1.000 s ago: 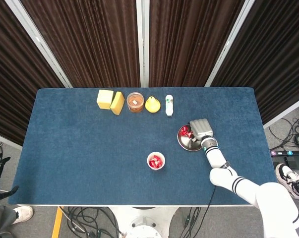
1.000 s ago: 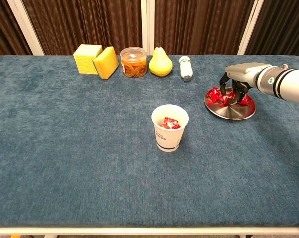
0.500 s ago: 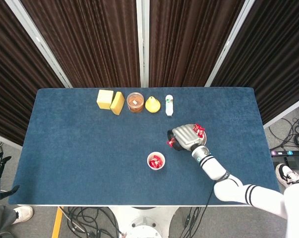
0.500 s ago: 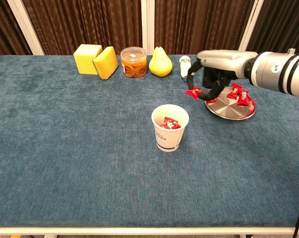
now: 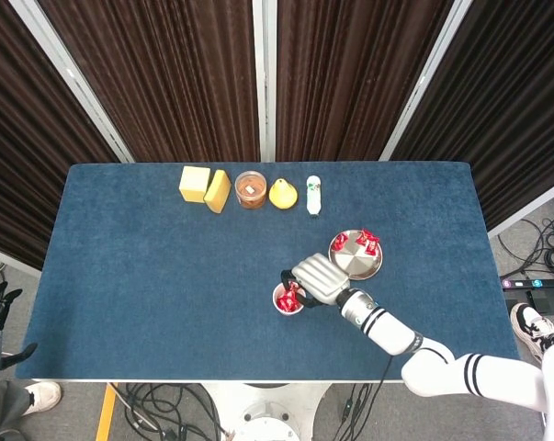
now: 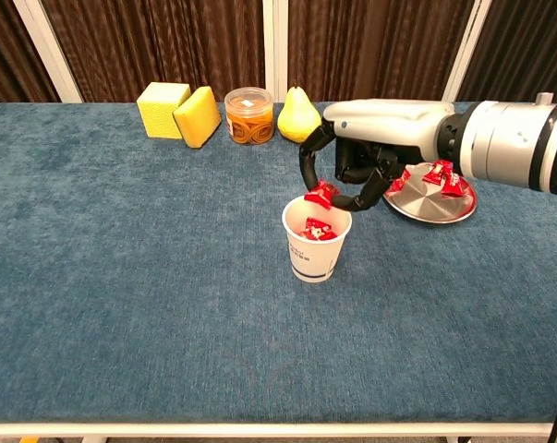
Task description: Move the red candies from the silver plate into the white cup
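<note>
One red candy pinched by right hand above white cup.

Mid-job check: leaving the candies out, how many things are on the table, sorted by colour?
Yellow: 3 (upright block, leaning block, pear)
White: 2 (cup, bottle)
Silver: 1 (plate)
Clear: 1 (jar)
Total: 7

cup left of plate | candies on plate | right hand over cup
</note>
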Controlling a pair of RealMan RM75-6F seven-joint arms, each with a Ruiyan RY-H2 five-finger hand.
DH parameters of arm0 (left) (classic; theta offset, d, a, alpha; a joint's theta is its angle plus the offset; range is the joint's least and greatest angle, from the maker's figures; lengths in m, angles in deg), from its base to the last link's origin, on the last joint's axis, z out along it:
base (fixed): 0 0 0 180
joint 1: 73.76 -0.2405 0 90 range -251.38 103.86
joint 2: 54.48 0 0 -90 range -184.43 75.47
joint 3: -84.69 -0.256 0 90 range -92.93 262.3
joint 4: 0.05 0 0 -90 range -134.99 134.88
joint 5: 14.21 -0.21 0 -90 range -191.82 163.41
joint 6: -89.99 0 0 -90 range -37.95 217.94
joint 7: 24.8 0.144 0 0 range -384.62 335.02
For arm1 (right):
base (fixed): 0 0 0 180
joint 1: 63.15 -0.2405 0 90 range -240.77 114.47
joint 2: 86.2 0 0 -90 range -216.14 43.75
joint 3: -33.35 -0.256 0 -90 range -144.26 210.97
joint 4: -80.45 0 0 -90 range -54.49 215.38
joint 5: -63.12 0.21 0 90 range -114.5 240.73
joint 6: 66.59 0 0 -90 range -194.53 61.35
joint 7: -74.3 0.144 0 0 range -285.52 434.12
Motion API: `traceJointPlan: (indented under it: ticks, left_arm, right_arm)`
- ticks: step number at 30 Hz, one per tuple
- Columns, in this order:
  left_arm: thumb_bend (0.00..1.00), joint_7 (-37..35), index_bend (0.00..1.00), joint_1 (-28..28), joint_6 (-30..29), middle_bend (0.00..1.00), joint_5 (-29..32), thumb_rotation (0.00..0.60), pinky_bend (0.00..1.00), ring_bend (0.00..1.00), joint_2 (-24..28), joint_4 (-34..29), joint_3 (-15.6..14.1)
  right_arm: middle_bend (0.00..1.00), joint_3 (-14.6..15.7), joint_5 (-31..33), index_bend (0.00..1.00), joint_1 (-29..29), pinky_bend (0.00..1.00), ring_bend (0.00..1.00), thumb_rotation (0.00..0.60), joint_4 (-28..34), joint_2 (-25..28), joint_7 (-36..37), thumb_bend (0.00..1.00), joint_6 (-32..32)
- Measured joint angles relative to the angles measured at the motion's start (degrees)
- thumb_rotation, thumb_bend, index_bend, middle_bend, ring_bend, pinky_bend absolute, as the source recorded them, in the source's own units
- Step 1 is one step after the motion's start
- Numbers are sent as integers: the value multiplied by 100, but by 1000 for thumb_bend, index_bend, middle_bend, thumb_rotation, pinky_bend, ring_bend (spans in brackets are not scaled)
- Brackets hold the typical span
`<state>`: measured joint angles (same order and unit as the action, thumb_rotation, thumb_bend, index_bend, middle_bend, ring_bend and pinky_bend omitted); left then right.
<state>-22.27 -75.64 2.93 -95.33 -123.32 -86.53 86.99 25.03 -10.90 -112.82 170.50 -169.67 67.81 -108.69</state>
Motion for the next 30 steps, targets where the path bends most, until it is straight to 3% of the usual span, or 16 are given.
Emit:
traceJointPlan:
  ticks: [11, 19, 24, 30]
  left_arm:
    - [0, -31, 216, 31, 42, 172, -1, 600, 163, 141, -30, 53, 5]
    - [0, -24, 216, 69, 57, 172, -26, 600, 163, 141, -24, 54, 18]
    - [0, -36, 216, 71, 61, 172, -20, 600, 163, 141, -39, 63, 14]
    - [0, -18, 216, 60, 55, 171, -17, 600, 163, 141, -36, 44, 0]
  right_arm:
    - [979, 135, 25, 361, 18, 1000, 992, 600, 106, 65, -185, 309, -90]
    - [979, 6, 94, 342, 79, 1000, 991, 600, 25, 167, -93, 300, -328]
    - [979, -85, 514, 364, 111, 1000, 991, 600, -502, 121, -335, 296, -438]
    - [979, -117, 1114, 384, 34, 1000, 991, 600, -1527, -220, -727, 202, -282]
